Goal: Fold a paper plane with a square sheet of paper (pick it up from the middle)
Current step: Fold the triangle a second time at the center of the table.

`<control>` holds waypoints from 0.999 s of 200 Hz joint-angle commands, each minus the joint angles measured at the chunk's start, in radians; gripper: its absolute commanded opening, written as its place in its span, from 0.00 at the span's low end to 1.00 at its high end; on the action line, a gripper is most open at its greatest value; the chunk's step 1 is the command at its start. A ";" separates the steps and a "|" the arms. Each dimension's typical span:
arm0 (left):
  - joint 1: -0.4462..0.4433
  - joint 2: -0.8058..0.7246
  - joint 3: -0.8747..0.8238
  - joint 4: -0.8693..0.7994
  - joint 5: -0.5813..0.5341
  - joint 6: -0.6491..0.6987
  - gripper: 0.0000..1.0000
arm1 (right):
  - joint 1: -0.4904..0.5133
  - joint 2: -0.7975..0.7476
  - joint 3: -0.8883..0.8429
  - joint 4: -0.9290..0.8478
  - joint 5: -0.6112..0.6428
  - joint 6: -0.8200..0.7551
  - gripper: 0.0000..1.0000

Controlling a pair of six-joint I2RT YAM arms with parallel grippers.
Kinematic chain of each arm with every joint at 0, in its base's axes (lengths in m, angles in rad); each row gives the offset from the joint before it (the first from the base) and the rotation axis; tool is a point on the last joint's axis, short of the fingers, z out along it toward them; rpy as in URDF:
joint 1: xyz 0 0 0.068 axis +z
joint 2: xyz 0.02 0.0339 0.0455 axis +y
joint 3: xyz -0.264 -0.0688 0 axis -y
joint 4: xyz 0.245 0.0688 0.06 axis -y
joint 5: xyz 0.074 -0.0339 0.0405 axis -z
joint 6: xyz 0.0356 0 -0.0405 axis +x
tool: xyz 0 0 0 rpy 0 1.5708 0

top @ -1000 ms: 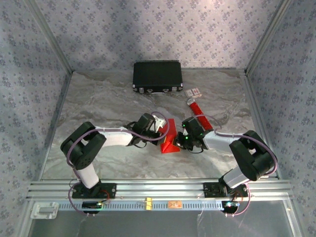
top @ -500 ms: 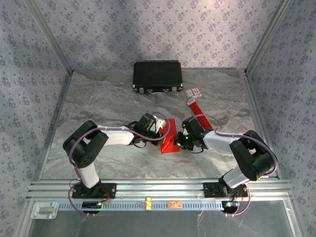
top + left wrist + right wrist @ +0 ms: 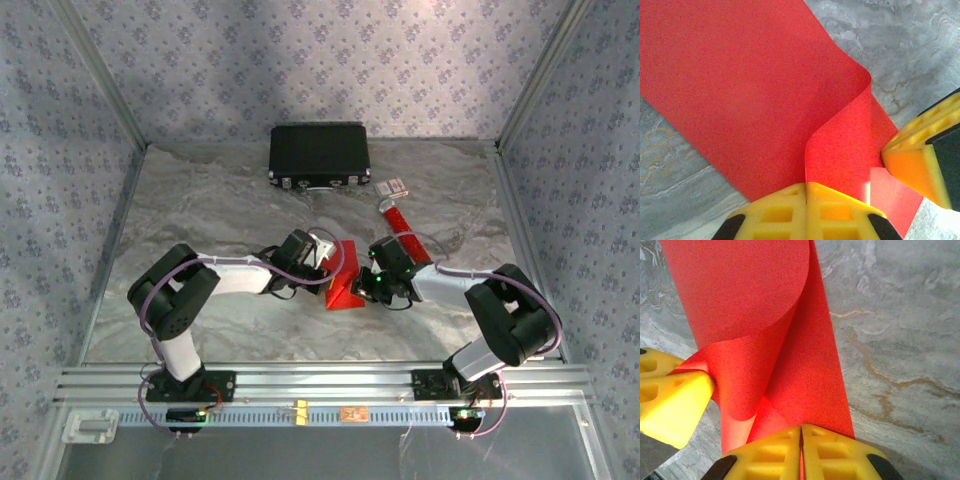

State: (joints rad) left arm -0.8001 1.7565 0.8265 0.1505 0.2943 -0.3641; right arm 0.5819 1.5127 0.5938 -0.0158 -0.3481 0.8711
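Note:
The square sheet of paper (image 3: 344,283) is bright red and partly bowed up off the marble table between both arms. My left gripper (image 3: 333,258) is shut on its left edge; in the left wrist view the sheet (image 3: 755,90) curls up into the pinched yellow pads (image 3: 840,210). My right gripper (image 3: 366,285) is shut on the opposite edge; in the right wrist view the red sheet (image 3: 805,365) runs up from the closed pads (image 3: 765,450). Each wrist view shows the other gripper's yellow fingers (image 3: 920,160) (image 3: 670,400) close by. Most of the sheet lies on the table.
A black case (image 3: 319,155) lies at the back of the table. A red stick-like tube (image 3: 405,228) with a white end lies to the right of the grippers, with a small card (image 3: 393,186) behind it. Patterned walls enclose the table on three sides.
The left arm's elbow has shifted slightly rightward since a second ago. Both grippers and the paper stay put.

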 commanded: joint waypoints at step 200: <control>0.002 0.034 0.009 0.004 -0.022 -0.019 0.03 | -0.003 0.000 0.006 -0.080 0.027 -0.013 0.11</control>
State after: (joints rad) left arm -0.8001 1.7737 0.8268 0.1539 0.2756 -0.3759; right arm 0.5819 1.5127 0.5938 -0.0162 -0.3481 0.8707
